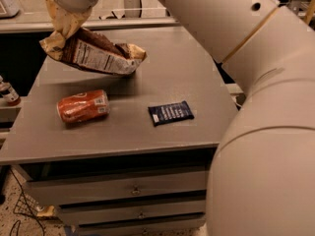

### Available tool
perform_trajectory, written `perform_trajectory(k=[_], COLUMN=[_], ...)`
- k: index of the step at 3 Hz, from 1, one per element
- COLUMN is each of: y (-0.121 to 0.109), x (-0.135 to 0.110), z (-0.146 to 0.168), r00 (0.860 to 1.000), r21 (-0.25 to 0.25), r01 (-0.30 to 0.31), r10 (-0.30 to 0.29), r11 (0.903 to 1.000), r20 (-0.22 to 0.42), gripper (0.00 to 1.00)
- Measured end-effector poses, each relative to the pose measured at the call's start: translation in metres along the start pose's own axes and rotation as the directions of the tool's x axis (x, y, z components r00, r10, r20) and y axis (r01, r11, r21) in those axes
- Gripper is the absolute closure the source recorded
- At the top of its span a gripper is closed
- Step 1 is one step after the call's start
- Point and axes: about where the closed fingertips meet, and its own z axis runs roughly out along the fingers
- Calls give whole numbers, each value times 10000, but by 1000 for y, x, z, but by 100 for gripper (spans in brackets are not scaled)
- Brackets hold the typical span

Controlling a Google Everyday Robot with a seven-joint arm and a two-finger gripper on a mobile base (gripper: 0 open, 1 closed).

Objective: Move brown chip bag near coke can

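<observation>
The brown chip bag [93,55] hangs tilted in the air over the far left part of the grey table [187,68], its tan top end pinched from above. My gripper [69,6] is at the top left of the camera view, shut on that top end. The coke can [82,106] lies on its side on the table's front left, just below and in front of the hanging bag, apart from it. My arm sweeps in large from the right and top of the view.
A small dark blue flat packet [171,113] lies on the table to the right of the can. A small bottle with a whitish cap [10,93] stands off the table's left edge. Drawers [133,188] sit under the tabletop.
</observation>
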Motion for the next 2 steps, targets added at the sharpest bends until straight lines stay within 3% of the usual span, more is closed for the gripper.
perform_trajectory(k=[2], y=[-2], x=[-7], z=[33], r00=[9964], r21=[-279], r01=[173], r10=[-149], r11=[9995], r20=[836], gripper=[100])
